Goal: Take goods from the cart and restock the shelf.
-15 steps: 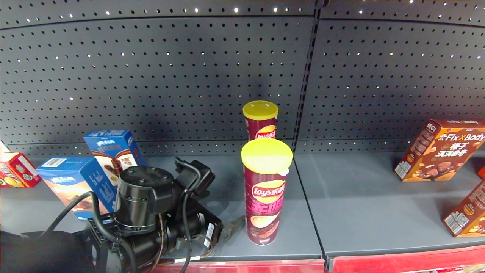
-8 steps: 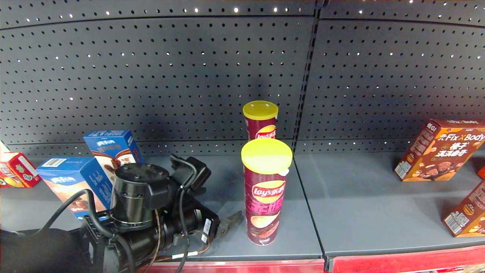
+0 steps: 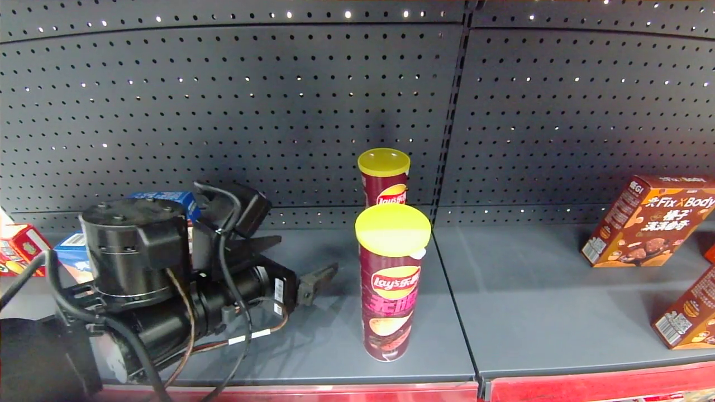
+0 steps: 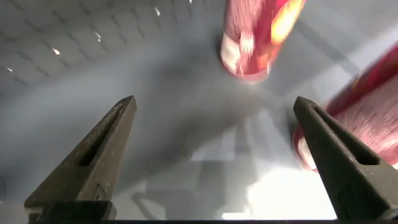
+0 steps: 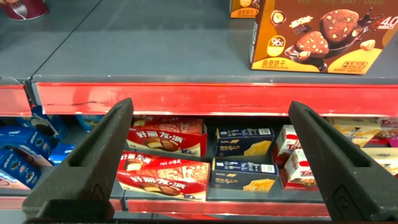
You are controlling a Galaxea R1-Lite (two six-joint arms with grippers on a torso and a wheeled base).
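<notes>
Hanging out in front of the red front edge of the shelf (image 3: 530, 312), our right gripper (image 5: 208, 155) is spread wide and empty. Over on the shelf we've got the left gripper (image 3: 307, 254) low above the deck, fingers splayed apart with nothing between them, aimed past the front chips can (image 3: 394, 285) standing upright just beside it, not touching. Further back, a second chips can (image 3: 384, 177) stands upright near the pegboard (image 3: 223, 111), blue boxes (image 3: 167, 196) behind our left arm, brown boxes (image 3: 648, 220) off right.
</notes>
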